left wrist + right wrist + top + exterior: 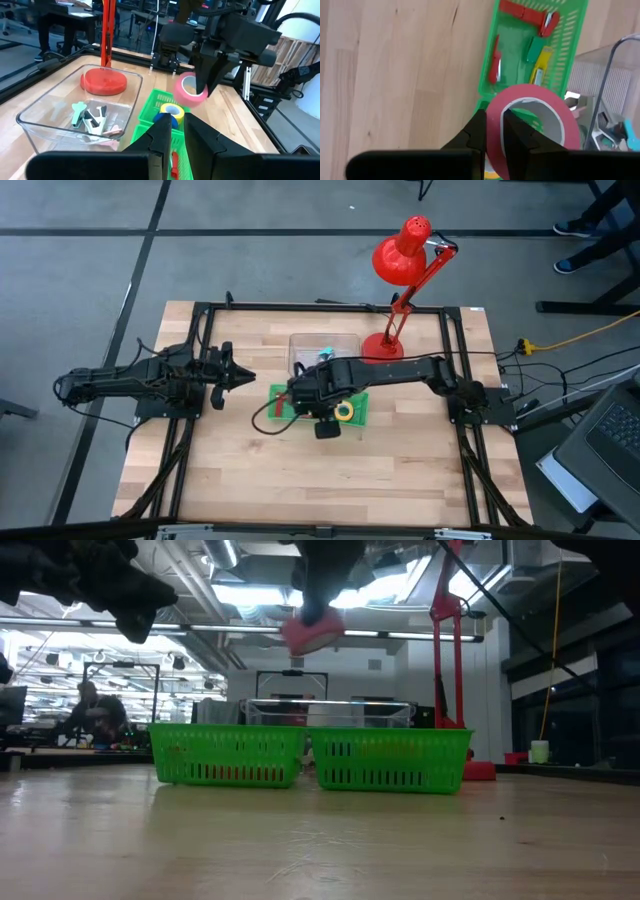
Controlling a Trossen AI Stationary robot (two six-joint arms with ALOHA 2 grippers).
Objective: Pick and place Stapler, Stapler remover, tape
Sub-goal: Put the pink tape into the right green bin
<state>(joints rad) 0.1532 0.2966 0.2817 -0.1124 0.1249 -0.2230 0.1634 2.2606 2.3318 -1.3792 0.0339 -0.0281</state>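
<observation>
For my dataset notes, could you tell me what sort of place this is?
Probably a robotics lab or workshop: a framed wooden table with mounted arms, exposed ceiling pipes, and people at benches behind.

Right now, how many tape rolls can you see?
3. A pink roll held in the right gripper above the green baskets; a yellow roll and a blue one in the basket below. More may be hidden.

My right gripper [322, 402] hangs over the green baskets [358, 412] at table centre. A yellow tape roll [344, 411] lies at its 3 o'clock. My left gripper [238, 378] waits at 9 o'clock. The red lamp [400, 255] stands at 1 o'clock.
</observation>
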